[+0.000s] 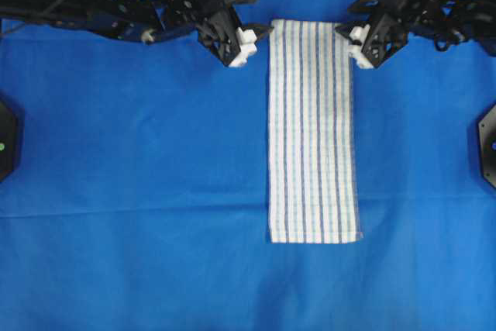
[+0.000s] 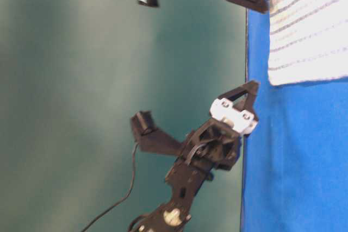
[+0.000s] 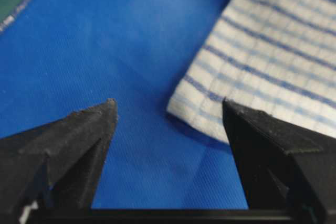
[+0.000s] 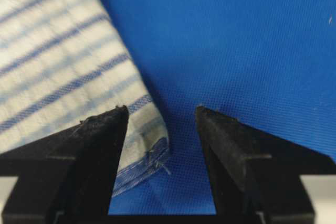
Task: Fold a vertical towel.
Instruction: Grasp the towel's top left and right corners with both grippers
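- Towel (image 1: pixel 313 131): lies flat, lengthwise, on the blue cloth (image 1: pixel 132 160) covering the bench.
- Left claw (image 1: pixel 260 34): open, beside one far towel corner.
- Right claw (image 1: pixel 345 35): open, at the other.

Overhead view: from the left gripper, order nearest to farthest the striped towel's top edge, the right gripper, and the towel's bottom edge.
1. White blue-striped woven towel's top edge, just right of the left gripper.
2. Right gripper, across the towel's width.
3. Towel's bottom edge, far down the blue cloth.
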Available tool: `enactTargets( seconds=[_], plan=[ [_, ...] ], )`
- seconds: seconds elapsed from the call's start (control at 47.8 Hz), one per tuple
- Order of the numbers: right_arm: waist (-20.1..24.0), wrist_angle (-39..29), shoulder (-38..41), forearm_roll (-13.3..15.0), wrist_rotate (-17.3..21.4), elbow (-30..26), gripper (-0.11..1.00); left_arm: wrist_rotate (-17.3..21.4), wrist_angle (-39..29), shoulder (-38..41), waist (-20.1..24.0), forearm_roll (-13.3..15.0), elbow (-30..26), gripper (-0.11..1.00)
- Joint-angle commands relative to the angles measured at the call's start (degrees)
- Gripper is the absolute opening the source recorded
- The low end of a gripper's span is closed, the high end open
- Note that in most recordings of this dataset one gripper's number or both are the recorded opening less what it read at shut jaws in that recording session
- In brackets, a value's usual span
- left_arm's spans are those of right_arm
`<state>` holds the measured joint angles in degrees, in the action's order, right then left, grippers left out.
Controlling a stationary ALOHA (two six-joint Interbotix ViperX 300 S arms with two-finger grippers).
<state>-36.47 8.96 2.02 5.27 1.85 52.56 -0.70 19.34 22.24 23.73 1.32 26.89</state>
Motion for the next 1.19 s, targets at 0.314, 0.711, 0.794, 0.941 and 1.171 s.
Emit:
enactTargets(
  seconds=[0.314,0.711,0.794,0.941,1.171],
  plan=[
    [-0.8,0.8,2.2,0.4,-0.1,-1.1,0.58,0.3,-0.3,3.9,0.1,0.1,-4.4,0.73],
    [-0.8,0.4,2.2,0.3,0.0,-1.0,0.05,5.5,-3.5,4.7,-1.5,0.0,-5.9,0.03],
    [-0.7,0.5,2.2,0.4,0.0,-1.0,0.05,5.7,-3.8,4.7,-1.5,0.0,-6.0,0.03],
    [-0.8,0.7,1.8,0.4,0.0,-1.4,0.05,6.6,-4.4,4.1,-1.2,0.0,-6.2,0.03],
    [-1.0,-0.9,-3.1,0.3,0.0,-1.9,0.05,8.9,-6.2,-0.1,-0.1,0.0,-6.4,0.03]
  ],
)
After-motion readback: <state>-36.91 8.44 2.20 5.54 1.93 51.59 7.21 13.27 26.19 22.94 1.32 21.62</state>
